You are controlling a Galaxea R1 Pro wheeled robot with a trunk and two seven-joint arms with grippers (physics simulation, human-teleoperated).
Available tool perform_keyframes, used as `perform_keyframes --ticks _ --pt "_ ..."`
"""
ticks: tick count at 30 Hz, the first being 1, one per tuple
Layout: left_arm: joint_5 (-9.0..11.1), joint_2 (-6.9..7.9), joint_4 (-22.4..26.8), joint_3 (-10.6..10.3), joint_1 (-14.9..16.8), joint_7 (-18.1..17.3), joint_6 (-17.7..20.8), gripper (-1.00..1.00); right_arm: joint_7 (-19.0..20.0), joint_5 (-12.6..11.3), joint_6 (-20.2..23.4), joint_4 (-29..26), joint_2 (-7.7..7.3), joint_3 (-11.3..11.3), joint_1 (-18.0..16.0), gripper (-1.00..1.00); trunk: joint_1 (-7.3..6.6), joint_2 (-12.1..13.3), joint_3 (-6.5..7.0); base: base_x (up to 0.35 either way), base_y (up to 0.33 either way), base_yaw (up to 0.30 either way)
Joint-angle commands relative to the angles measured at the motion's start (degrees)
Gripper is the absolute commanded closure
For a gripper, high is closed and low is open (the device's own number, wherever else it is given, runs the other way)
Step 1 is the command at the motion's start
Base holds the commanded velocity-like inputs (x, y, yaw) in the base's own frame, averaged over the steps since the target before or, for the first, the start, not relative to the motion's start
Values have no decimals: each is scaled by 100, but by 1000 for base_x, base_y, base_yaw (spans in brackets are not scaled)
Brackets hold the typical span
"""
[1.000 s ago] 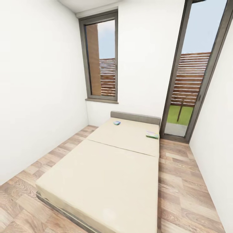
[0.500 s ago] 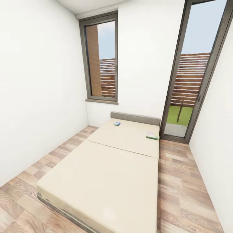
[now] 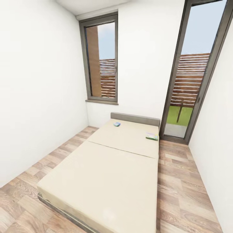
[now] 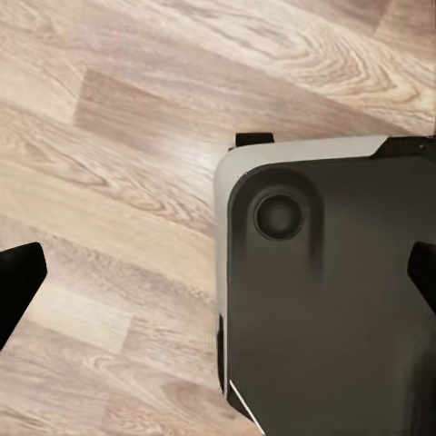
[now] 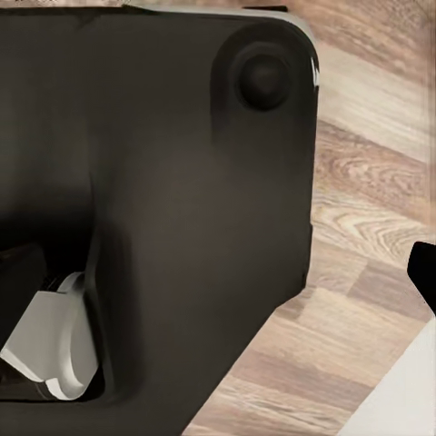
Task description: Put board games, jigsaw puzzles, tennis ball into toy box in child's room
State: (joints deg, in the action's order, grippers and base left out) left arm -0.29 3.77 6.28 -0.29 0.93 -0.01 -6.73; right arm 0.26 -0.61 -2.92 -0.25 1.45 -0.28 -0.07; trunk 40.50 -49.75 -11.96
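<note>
So both flat card board games sit near the grey headboard on the low beige bed (image 3: 106, 181): small blue one (image 3: 116, 124), white-and-green one (image 3: 152, 136). Light, stiff, probably slick; I'd pinch an edge. Can't tell either gripper's opening.

The beige two-part bed (image 3: 106, 174) stands mid-floor; a small blue board game (image 3: 116, 124) lies near its grey headboard, a white-and-green one (image 3: 151, 136), seemingly flat, by the far right edge

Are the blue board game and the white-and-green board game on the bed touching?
Apart. The head view shows the blue board game near the headboard and the white-and-green board game by the mattress's right edge, bare mattress between.
</note>
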Motion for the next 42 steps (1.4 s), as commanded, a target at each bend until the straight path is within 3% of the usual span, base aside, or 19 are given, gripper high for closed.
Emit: perform_keyframes --ticks 1,5,8,12,17,20,25,31,34,42 --pt "3 72 61 4 16 0 20 -100 8 -14 -23 -2 -35 -8 1 -100 -22 36 12 0 0 0" --pt "27 229 336 29 33 -2 232 -100 13 -90 -33 -2 -170 -39 1 -100 -110 197 83 0 0 0" --pt "36 332 605 39 43 -19 460 -100 36 -309 -46 -2 -277 -118 -1 -100 -176 317 137 0 0 0" --pt "49 490 988 52 47 -41 757 -100 100 -730 -61 -5 -602 -213 -4 -100 -263 478 209 0 0 0" --pt "54 560 1247 60 49 -50 908 -100 240 -1046 -17 -9 -926 -260 -55 -100 -373 678 299 0 0 0" --pt "55 567 1401 62 83 -54 1011 -100 285 -1096 11 -11 -989 -266 -176 -100 -439 798 353 0 0 0" --pt "61 599 1706 58 365 -79 1748 -100 313 -1128 83 -19 -1056 -267 -597 -100 -549 999 442 0 0 0" --pt "71 710 1889 67 654 -100 2109 -100 464 -1133 46 -311 -1196 -268 -786 -100 -681 1240 550 0 0 0" --pt "79 835 1932 224 907 -209 2233 -100 870 -1146 91 -945 -1263 -265 -762 -100 -747 1360 604 0 0 0" --pt "65 1003 1953 897 1175 -898 2386 -100 1101 -1480 165 -1595 -1299 -557 -740 -100 -922 1681 748 0 0 0"
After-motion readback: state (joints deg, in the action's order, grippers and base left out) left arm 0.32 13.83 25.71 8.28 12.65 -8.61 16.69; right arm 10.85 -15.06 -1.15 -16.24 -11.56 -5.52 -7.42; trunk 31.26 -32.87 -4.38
